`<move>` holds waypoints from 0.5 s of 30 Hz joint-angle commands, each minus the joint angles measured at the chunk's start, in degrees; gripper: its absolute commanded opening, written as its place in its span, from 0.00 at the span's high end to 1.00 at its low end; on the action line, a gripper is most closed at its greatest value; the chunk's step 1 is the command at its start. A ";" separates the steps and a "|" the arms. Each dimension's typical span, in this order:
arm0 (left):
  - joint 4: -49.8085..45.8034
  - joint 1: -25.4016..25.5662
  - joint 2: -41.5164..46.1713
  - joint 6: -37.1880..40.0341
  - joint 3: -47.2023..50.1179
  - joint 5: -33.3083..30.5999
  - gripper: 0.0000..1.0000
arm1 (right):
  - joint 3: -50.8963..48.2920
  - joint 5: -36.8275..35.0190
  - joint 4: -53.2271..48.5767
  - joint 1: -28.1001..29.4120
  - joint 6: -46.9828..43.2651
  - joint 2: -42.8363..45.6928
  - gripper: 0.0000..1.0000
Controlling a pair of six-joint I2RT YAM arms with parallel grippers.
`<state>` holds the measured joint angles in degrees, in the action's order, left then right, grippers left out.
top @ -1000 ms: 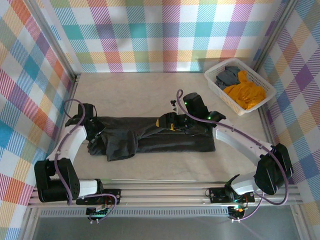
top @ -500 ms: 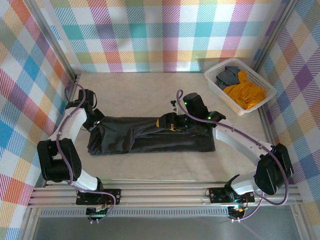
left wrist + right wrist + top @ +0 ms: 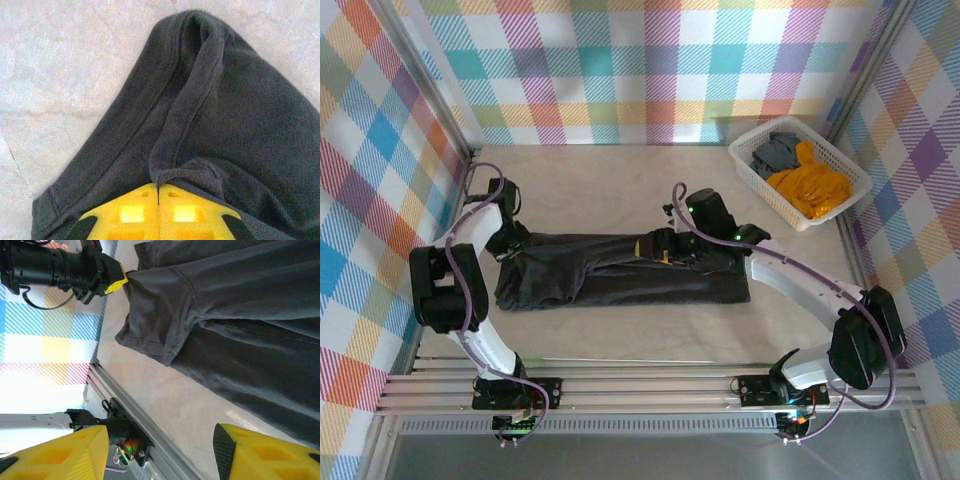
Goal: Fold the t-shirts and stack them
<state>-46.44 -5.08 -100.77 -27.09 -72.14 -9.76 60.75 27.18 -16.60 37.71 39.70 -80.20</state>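
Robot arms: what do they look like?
The left arm and right arm have white links and chunky black joints, with purple cables looping alongside. Tiny green lights glow on the right one. The left end effector and right end effector have yellow fingers with square holes.

We count three shirts: one black shirt (image 3: 620,282), one orange shirt (image 3: 812,190), one grey shirt (image 3: 776,152) | we count one basket (image 3: 744,164) | we count two arms: left arm (image 3: 470,235), right arm (image 3: 800,282) | we count two grippers: left gripper (image 3: 158,189), right gripper (image 3: 655,246) | we count one table (image 3: 610,190)
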 commanded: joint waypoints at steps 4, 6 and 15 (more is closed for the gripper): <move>-3.55 -0.81 -2.06 1.61 -6.15 -4.45 0.65 | -3.46 -3.41 -4.37 -5.81 0.31 1.08 0.44; -4.63 -0.81 1.34 -0.16 -5.15 -3.20 0.56 | -4.34 -4.37 -6.39 -9.67 0.05 0.68 0.45; 1.75 9.69 19.11 -19.65 13.32 12.48 0.70 | 2.98 -15.13 -19.26 -20.17 -8.03 -14.97 0.55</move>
<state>-46.35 -0.32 -82.67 -37.19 -63.61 -3.51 59.99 17.06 -28.69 18.50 36.29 -90.61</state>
